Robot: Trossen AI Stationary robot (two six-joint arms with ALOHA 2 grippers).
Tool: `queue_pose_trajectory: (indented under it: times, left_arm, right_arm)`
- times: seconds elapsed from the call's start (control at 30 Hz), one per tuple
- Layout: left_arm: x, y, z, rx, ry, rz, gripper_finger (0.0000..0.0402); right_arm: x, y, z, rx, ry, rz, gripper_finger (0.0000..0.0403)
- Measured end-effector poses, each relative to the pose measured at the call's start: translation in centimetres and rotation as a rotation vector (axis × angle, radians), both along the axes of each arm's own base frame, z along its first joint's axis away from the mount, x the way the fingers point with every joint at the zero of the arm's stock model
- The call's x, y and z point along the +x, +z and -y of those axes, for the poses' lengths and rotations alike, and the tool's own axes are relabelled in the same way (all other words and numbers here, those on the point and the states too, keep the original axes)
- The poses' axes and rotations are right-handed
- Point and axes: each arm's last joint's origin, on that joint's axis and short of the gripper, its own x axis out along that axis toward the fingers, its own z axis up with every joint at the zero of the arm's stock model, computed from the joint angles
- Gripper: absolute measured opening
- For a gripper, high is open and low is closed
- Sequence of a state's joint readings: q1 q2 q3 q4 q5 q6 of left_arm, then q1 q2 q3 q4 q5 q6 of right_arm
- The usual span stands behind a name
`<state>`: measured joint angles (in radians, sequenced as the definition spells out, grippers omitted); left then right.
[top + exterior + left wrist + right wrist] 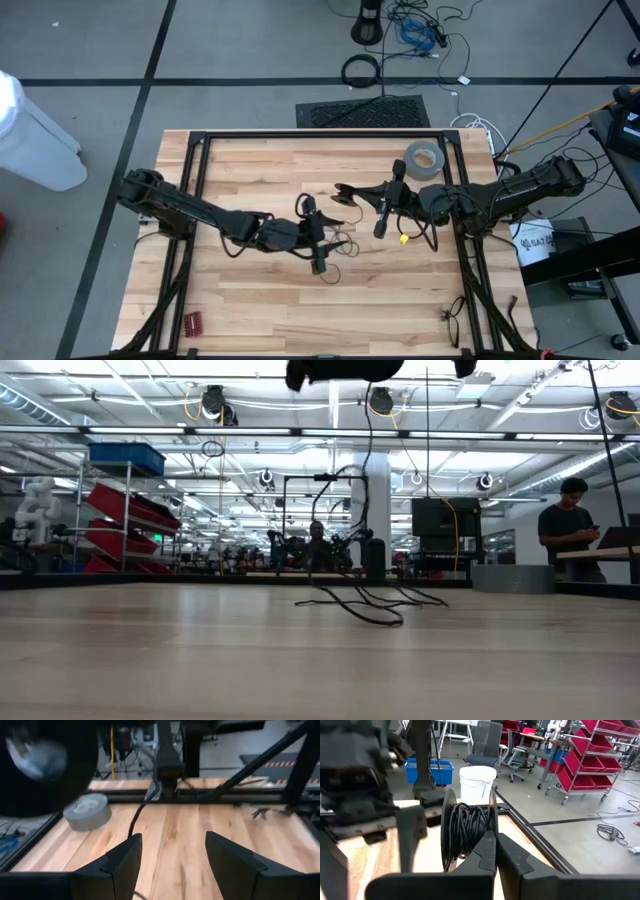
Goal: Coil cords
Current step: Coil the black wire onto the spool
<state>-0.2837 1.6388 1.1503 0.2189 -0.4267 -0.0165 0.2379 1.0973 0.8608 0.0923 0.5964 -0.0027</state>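
High view, surface point(260, 300): pale wooden planks inside a dark frame, both arms reaching toward the middle.
High view, left gripper point(319, 245): just left of centre, over a loose tangle of the thin black cord point(340, 243), which lies on the planks at mid-surface.
High view, right gripper point(345, 194): right of centre, near the left one, pointing toward the left arm, with a small dark reel at its tip.
High view, other items: a grey tape roll point(424, 160) near the far edge on the right; a small red object point(192, 322) near the front left corner; a little dark object point(452, 318) near the front right; a yellow spot point(404, 239) under the right arm.
Low view, cord point(365, 603): thin black loops lying on the surface at mid-depth, one strand rising to the arms overhead.
Low view, room: a person point(567, 530) stands at a bench far right.
Left wrist view, left gripper point(172, 862): jaws set wide apart, bare planks between them; tape roll point(87, 811) beyond.
Right wrist view, right gripper point(495, 852): jaws pressed together on the rim of a spool point(466, 832) wound with black cord.
Right wrist view, floor: a white bucket point(477, 782) and a blue bin point(431, 771) behind.
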Motion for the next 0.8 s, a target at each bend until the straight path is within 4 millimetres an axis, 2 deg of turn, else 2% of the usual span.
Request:
queue_pose_trajectory:
  times: [0.17, 0.57, 0.8]
  left_arm:
    - [-0.7, 0.7, 0.1, 0.003, -0.008, -0.013, 0.0226]
    - [-0.8, 0.8, -0.1, 0.015, 0.043, -0.011, 0.0226]
    - [0.0, -0.4, -0.8, 0.026, 0.065, -0.047, 0.0226]
  right_arm:
    - [0.0, 0.0, 0.0, 0.000, 0.000, 0.001, 0.0000]
    - [0.0, 0.0, 0.0, 0.017, -0.002, 0.010, 0.0000]
    - [0.0, 0.0, -0.1, 0.023, 0.021, 0.011, 0.0000]
